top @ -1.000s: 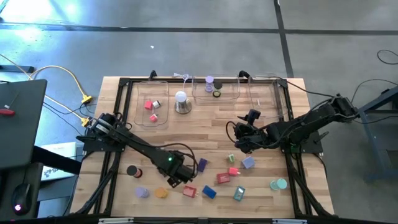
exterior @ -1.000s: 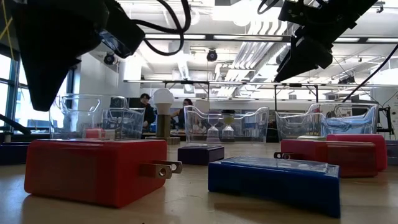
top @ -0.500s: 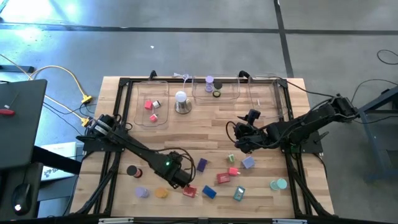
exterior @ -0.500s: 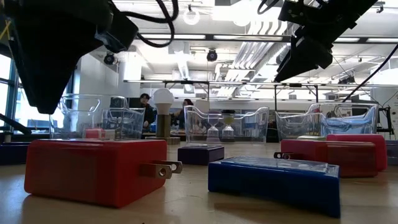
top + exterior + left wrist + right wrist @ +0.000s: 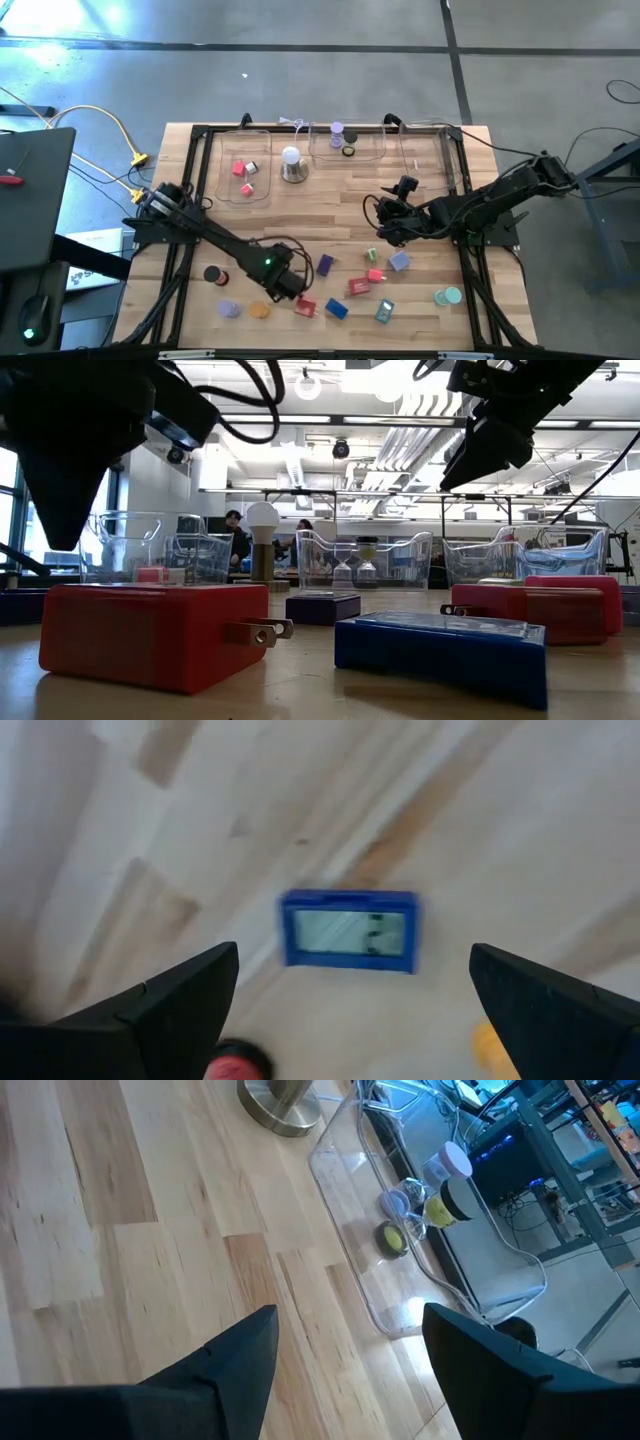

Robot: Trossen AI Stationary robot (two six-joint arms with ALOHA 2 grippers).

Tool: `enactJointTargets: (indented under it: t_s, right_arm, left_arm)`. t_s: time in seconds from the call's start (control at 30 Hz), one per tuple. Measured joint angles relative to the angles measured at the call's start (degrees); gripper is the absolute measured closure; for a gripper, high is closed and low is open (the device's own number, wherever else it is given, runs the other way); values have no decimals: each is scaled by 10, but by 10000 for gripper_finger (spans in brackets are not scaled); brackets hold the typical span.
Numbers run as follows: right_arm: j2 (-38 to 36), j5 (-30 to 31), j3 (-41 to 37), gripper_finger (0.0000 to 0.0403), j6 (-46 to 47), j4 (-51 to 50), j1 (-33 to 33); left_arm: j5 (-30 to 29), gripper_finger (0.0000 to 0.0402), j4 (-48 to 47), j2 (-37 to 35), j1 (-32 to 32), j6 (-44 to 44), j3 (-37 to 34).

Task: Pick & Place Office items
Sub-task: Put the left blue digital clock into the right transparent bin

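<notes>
In the lower middle of the high view, the left pincer [image 5: 287, 287] hangs over the near part of the wooden tabletop [image 5: 330, 200], its arm stretched in a long diagonal from its base at the left edge. Its fingers stand wide apart and hold nothing; the left wrist view looks down between them at a blue block [image 5: 348, 929] lying flat on the wood. In the high view the pincer sits just beside a red block [image 5: 305, 307], with another blue block [image 5: 336, 309] a little to the right.

The right pincer [image 5: 388, 232] is right of the frame's centre, its arm folded low and reaching in from the right edge. Its fingers are parted and empty, raised above bare wood.

The office items lie mostly in a scatter along the lower part of the frame: a purple block [image 5: 325, 265], a lilac block [image 5: 399, 261], a black roll [image 5: 212, 273], an orange roll [image 5: 260, 311] and a teal roll [image 5: 449, 296]. A few more sit in the clear trays [image 5: 243, 167] along the upper edge, beside a white dome lamp [image 5: 292, 165].
</notes>
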Motion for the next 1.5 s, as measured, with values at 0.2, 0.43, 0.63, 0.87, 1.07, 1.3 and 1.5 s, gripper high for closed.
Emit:
enactJointTargets:
  t_s: [0.2, 0.43, 0.63, 0.87, 1.07, 1.3, 1.5]
  right_arm:
    - [0, -7, 0, 165, 0, 0, 0]
    - [0, -27, 0, 165, 0, -2, 0]
    - [0, -27, 0, 165, -1, -2, 0]
    - [0, -27, 0, 165, -11, -2, 0]
    - [0, -27, 0, 165, -11, 1, 0]
    - [0, -28, 0, 165, -11, 6, 0]
    - [0, -44, 0, 165, -10, 18, 0]
  left_arm:
    - [8, 16, -27, -6, 11, 17, -1]
    - [33, 16, 11, -8, 11, 39, -2]
    - [45, 16, 41, -8, 10, 24, -20]
    - [47, 16, 98, -8, 7, 8, -62]
    - [41, 16, 93, -8, 3, 7, -63]
    - [28, 16, 97, -8, 3, 9, -75]
    - [28, 16, 123, -8, 2, 9, -84]
